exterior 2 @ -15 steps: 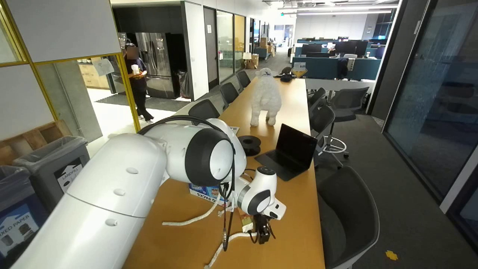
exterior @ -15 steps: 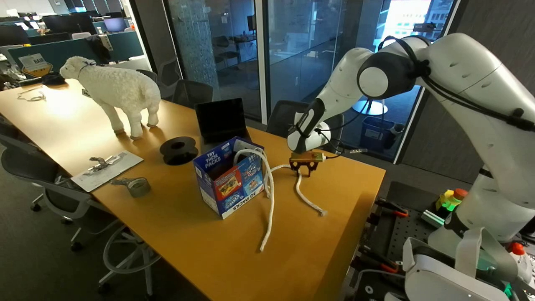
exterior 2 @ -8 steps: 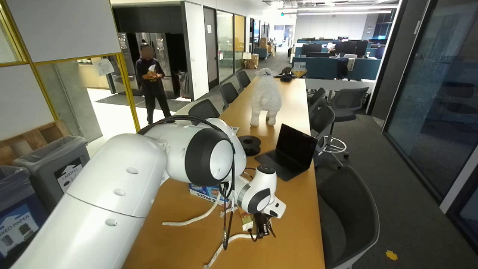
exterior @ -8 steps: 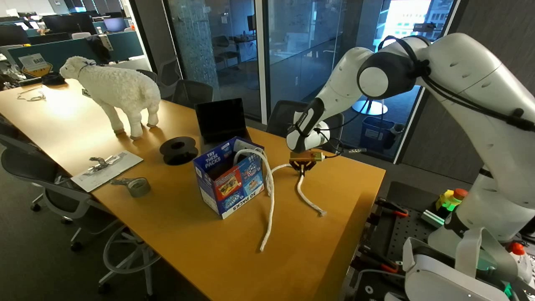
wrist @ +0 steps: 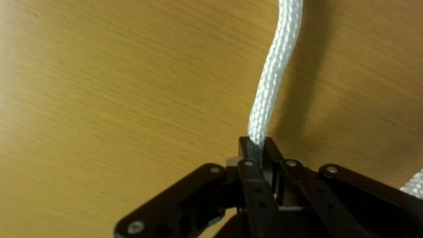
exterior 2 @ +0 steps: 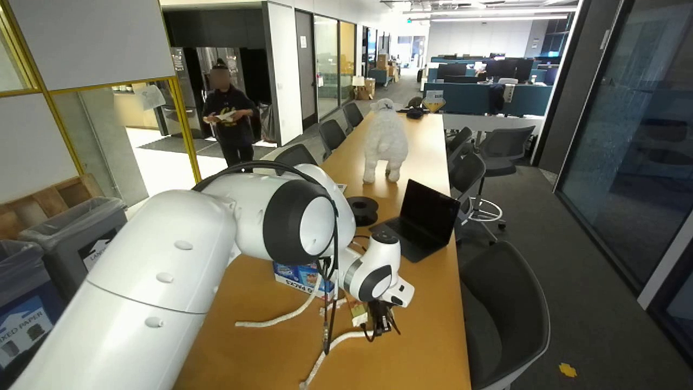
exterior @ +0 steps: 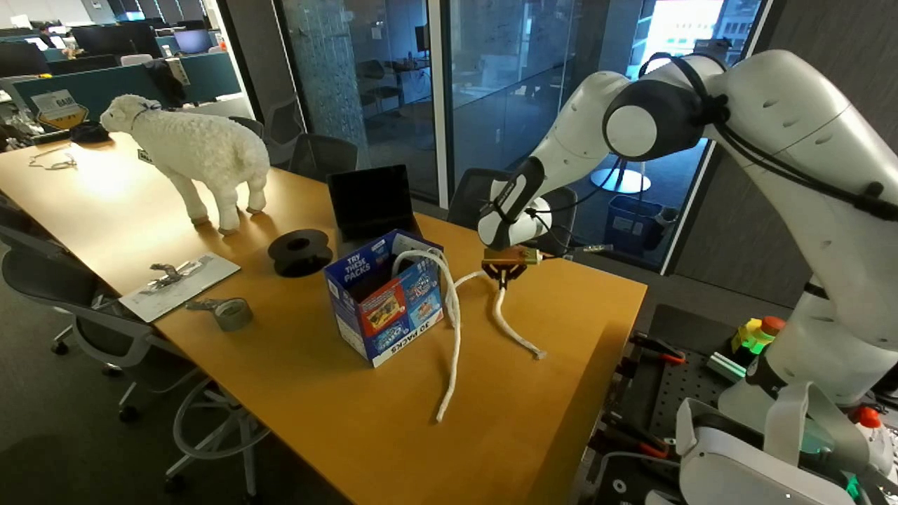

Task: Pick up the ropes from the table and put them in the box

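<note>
Rope (wrist: 275, 66) (white, braided), pinched in the gripper (wrist: 257, 148), one end below

In an exterior view the box (exterior: 401, 319) stands on the table (exterior: 337, 428) before the laptop (exterior: 370, 200); left of the box lie the spool (exterior: 300, 264) and, nearer, the tape roll (exterior: 234, 315), with the toy sheep (exterior: 196, 154) farther back. A rope (exterior: 457, 337) hangs from inside the box over its right edge onto the table; farther right, a length of rope (exterior: 520, 341) runs from the gripper (exterior: 503, 282) to the table.
</note>
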